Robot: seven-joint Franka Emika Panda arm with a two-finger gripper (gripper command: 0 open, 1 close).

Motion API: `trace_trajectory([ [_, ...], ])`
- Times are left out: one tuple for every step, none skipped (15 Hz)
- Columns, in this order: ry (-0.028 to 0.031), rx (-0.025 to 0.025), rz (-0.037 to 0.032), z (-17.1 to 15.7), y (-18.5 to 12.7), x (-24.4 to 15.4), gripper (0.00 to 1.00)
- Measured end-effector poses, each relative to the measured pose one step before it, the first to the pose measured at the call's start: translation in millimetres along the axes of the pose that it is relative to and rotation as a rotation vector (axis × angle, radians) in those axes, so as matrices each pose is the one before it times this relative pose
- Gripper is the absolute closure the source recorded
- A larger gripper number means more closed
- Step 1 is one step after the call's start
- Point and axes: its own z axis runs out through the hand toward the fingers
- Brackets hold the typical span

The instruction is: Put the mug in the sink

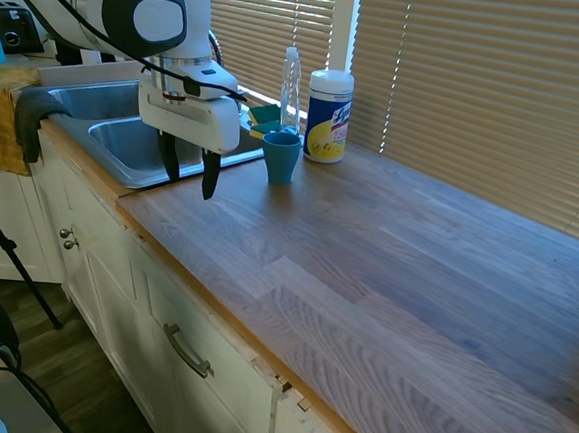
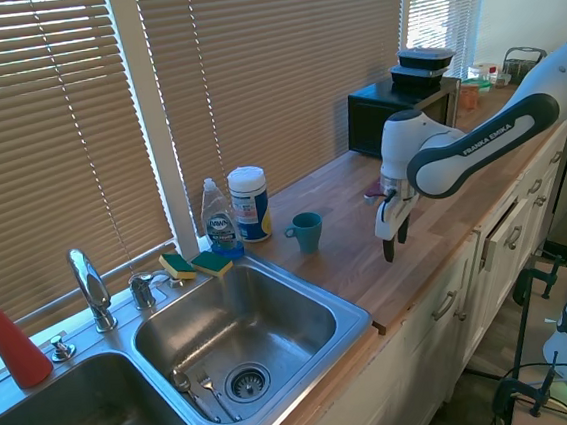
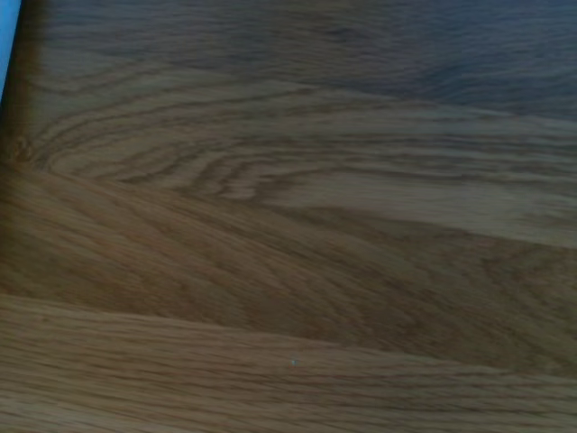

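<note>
The gripper [image 1: 188,173] hangs low over the front strip of the wooden countertop [image 1: 385,274], near the counter's front edge. Its two dark fingers [image 1: 210,174] point straight down and stand clearly apart, with nothing between them. In the wrist view there is almost only wood grain, which suggests the camera is close above bare board, with a thin blue sliver at one corner that may be the mug.

In the first exterior view the mug [image 1: 281,157] stands upright at about two o'clock from the gripper, near it but not touching. In the second exterior view its handle [image 2: 291,233] shows, turned toward the sink. The open stance of the fingers fits an approach to a grasp not yet made, so I judge the task to be at its start.

Past the mug, close against the blinds, stand the white wipes canister [image 1: 329,115] and the clear soap bottle [image 1: 291,90], just beside each other. Two green and yellow sponges [image 2: 196,264] lie on the sink's back rim. These crowd the mug's far side, so the free side for reaching is the near one.

The sink [image 2: 349,317] lies beyond the counter's end, at about ten o'clock from the gripper in the first exterior view. Its nearer basin holds some cutlery [image 2: 192,389] by the drain but is otherwise open. The path from mug to basin crosses only a low metal rim.
</note>
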Motion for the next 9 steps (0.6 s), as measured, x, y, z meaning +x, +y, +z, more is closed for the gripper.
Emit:
trace_trajectory([
  [-0.00032,-0.00034,-0.00001,0.21,-0.01,0.01,0.00],
  [0.00491,-0.00384,-0.00360,-0.07,0.61,0.85,0.00],
  [0.00861,-0.00352,-0.00522,-1.00,1.65,3.09,0.00],
  [0.01012,0.00187,-0.00776,-3.29,1.69,5.50,0.00],
  [0.01400,0.00634,-0.00527,-5.95,0.68,6.97,0.00],
  [0.01584,0.01271,-0.00456,-8.89,-1.45,7.44,0.00],
  [0.01478,0.01476,-0.00564,-9.24,-3.70,5.98,0.00],
  [0.01509,0.01368,-0.00409,-9.10,-6.11,5.56,0.00],
  [0.01378,0.01208,-0.00461,-8.38,-8.25,6.06,0.00],
])
